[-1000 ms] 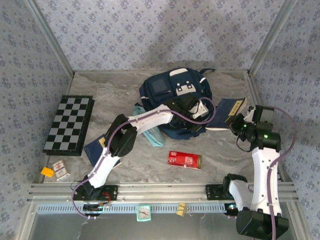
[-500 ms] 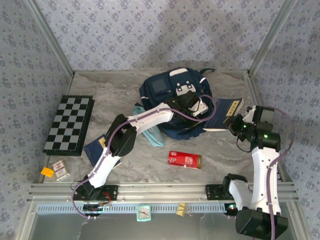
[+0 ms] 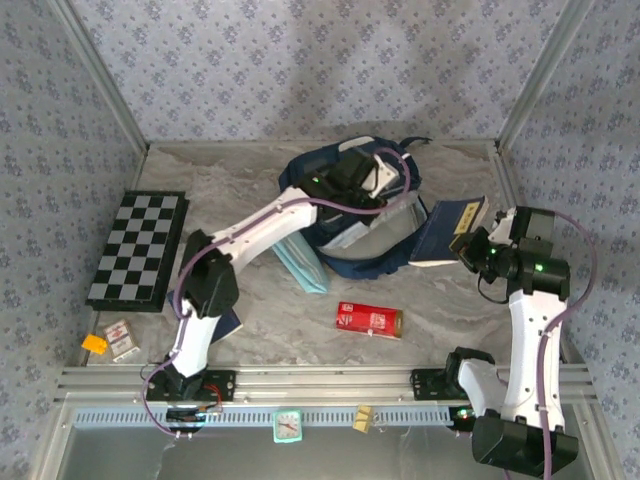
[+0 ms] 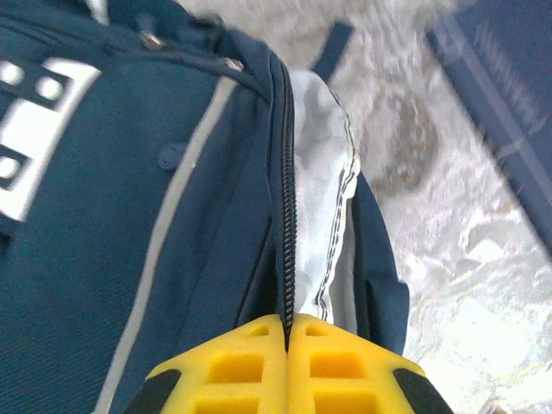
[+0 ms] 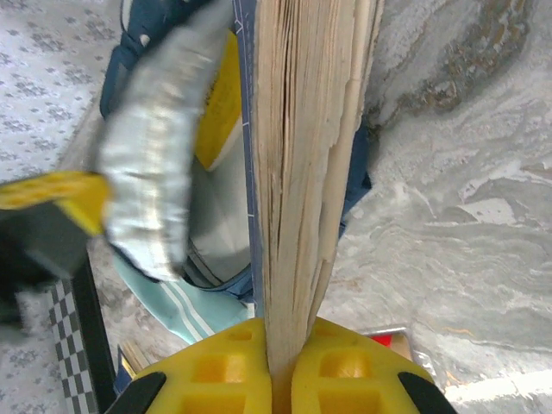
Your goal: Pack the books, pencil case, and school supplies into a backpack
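The big navy blue cloth backpack [image 4: 95, 259] lies on the grey marble table [image 3: 240, 190], in the upper middle of the top view. It looks soft and floppy. It will sag and fold if it is let go, so its mouth needs to be held up. The best place to take hold is the stiff zip edge, not the loose cloth.

The left gripper [image 4: 287, 326] is doing just that. Its yellow jaws are pressed together on the zip edge, at the bottom of the left wrist view. The white lining [image 4: 323, 172] peeks out beside the zip.

The right gripper [image 5: 280, 336] pinches a thin navy blue paper book [image 5: 302, 129] by its bottom edge, at the right of the top view, just beside the bag. The book looks light and a bit bendy. A firm pinch should stop it from slipping.

The long pale blue-green soft pouch [image 3: 300, 265] lies at the bag's lower left. The small red box [image 3: 368, 320] sits lower down, apart from the bag.
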You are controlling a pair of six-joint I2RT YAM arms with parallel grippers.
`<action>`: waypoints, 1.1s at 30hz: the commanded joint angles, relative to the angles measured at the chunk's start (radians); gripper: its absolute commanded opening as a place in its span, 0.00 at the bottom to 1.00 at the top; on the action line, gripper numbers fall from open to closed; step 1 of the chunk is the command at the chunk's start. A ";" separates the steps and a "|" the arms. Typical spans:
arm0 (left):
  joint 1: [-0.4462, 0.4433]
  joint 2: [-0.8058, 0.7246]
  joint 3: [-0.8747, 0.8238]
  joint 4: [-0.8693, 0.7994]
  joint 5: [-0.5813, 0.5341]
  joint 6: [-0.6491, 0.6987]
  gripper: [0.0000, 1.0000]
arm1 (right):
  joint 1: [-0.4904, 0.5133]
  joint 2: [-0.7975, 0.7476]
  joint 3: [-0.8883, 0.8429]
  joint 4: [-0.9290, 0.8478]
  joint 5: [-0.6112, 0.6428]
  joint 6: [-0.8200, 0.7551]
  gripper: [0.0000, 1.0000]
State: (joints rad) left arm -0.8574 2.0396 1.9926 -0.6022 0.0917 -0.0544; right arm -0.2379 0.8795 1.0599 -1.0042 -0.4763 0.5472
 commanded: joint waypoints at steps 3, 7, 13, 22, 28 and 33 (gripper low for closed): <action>0.020 -0.100 0.070 0.015 -0.048 -0.011 0.00 | 0.014 0.059 -0.036 0.010 -0.098 -0.060 0.00; 0.018 -0.079 0.141 -0.016 -0.080 -0.004 0.00 | 0.090 0.097 -0.070 0.088 -0.114 -0.028 0.00; 0.019 -0.062 0.200 -0.027 -0.114 -0.027 0.00 | 0.251 0.179 -0.152 0.431 -0.225 0.111 0.00; 0.011 -0.079 0.218 -0.021 -0.130 -0.028 0.00 | 0.376 0.487 -0.145 0.864 -0.198 0.239 0.00; 0.001 -0.080 0.216 -0.022 -0.153 -0.021 0.00 | 0.392 0.733 -0.088 1.045 -0.165 0.259 0.00; -0.008 -0.076 0.216 -0.019 -0.164 -0.014 0.00 | 0.391 0.889 0.007 0.979 -0.083 0.163 0.18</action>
State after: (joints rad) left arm -0.8528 1.9972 2.1460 -0.7017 -0.0547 -0.0719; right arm 0.1539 1.7325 1.0050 -0.0490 -0.6167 0.7654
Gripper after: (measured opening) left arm 0.056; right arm 0.161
